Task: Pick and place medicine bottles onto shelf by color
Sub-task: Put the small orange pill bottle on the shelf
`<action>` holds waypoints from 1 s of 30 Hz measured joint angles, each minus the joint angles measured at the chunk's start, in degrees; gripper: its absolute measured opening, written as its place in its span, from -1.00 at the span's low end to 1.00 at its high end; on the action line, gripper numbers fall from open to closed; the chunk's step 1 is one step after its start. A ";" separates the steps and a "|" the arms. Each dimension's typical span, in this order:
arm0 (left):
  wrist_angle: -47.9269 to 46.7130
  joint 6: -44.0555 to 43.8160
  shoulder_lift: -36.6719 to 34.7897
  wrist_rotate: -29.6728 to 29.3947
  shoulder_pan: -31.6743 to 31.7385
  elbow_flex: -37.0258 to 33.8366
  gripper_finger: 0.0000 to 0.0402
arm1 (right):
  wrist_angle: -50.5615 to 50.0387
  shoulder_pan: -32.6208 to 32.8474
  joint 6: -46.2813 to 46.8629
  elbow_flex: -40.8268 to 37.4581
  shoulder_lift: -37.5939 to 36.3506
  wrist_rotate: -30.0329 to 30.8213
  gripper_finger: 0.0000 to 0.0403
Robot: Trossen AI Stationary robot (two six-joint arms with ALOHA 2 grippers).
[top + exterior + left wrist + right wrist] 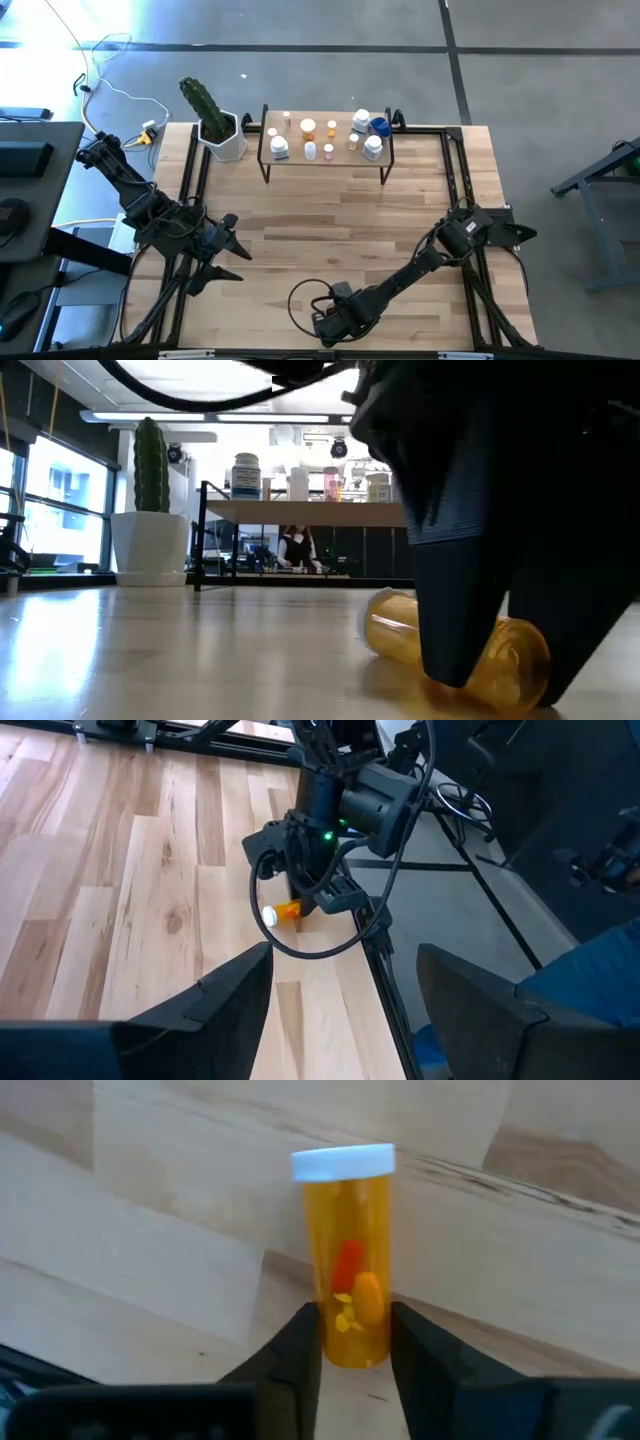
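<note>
An orange medicine bottle (345,1270) with a white cap lies on its side on the wooden table near its front edge. My right gripper (355,1330) comes down on it and is shut on it; in the low view the bottle (460,645) shows behind one dark finger. The shelf (325,163) stands at the table's far edge and carries several small bottles, among them white, orange (308,128) and blue (379,126) ones. My left gripper (235,250) hovers open over the table's left side and holds nothing. My right gripper pinches the orange bottle's body near its bottom end (350,1342) between its two fingers. The fingers (460,610) come from above, pointing steeply down, and lie across the bottle. The bottle rests on its side on the table, its capped end (343,1163) sticking out free.
A white hexagonal pot with a green cactus (222,135) stands just left of the shelf. Black frame rails (190,180) run along the table's left and right sides. Bare wood (330,225) lies between the shelf and the grippers.
</note>
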 joint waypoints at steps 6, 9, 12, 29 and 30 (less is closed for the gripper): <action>0.00 -0.13 0.00 0.00 0.00 0.00 0.19 | 1.95 0.24 -5.57 0.57 -0.17 3.14 -0.68; 0.02 -0.13 0.00 0.02 0.00 0.00 0.19 | 2.53 0.34 -8.86 2.69 -0.26 5.61 -0.64; 0.02 -0.46 0.00 0.04 0.00 0.02 0.19 | 2.73 0.35 -12.14 5.45 -0.26 8.73 -0.61; 0.07 -2.95 0.00 0.34 0.02 0.02 0.19 | 3.41 -1.18 -40.44 24.64 -0.38 28.95 -0.59; 0.09 -2.97 0.00 0.63 0.02 0.02 0.19 | 3.43 -1.19 -41.66 25.48 -0.42 29.64 -0.59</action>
